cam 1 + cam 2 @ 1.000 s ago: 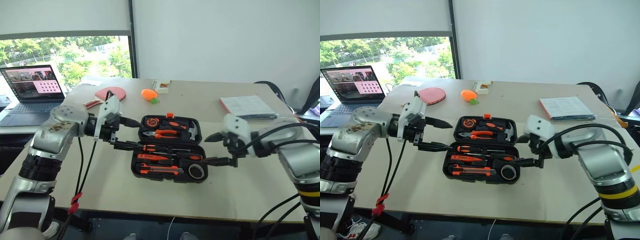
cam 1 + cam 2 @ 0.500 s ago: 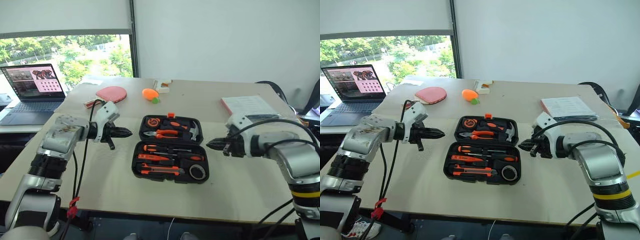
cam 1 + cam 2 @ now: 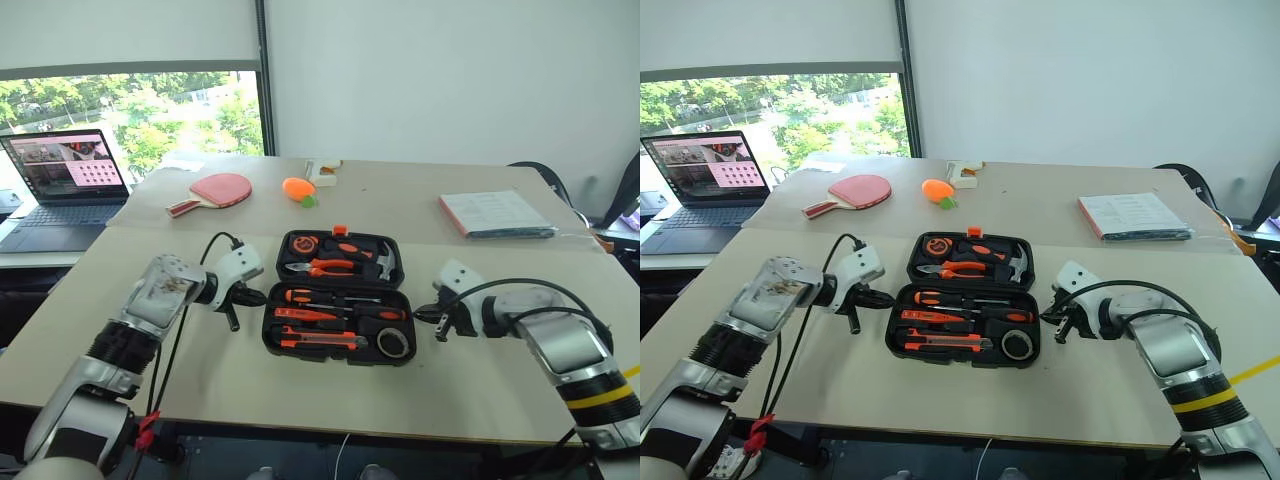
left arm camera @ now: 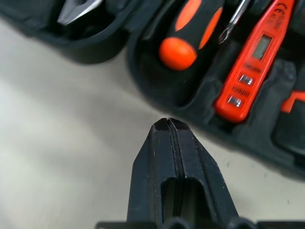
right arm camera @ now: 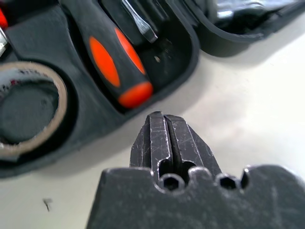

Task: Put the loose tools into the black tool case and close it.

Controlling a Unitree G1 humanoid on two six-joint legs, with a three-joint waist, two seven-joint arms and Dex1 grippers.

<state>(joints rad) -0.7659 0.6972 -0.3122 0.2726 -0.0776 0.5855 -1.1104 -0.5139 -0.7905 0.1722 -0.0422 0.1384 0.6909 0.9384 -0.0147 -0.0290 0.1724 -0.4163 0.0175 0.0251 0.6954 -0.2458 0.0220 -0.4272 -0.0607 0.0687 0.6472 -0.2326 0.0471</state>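
Tools sit in the case (image 3: 338, 312); both end effectors, left (image 3: 253, 297) and right (image 3: 427, 315), pinched closed, empty, at its 9 and 3 o'clock sides. Nudge under the near half evenly, fold it shut.

Surfaces at the open tool case (image 3: 338, 322)

You have matt black moulded plastic for the case; the screwdriver handle (image 4: 190, 29) looks smooth, glossy orange with black grip panels. The slim orange tester (image 4: 252, 59) is shiny plastic. Left gripper (image 4: 170, 125) fingers are matt black; right gripper (image 5: 162, 119) fingers show scuffs and scratches. The table (image 3: 300, 390) is smooth, pale, dull.
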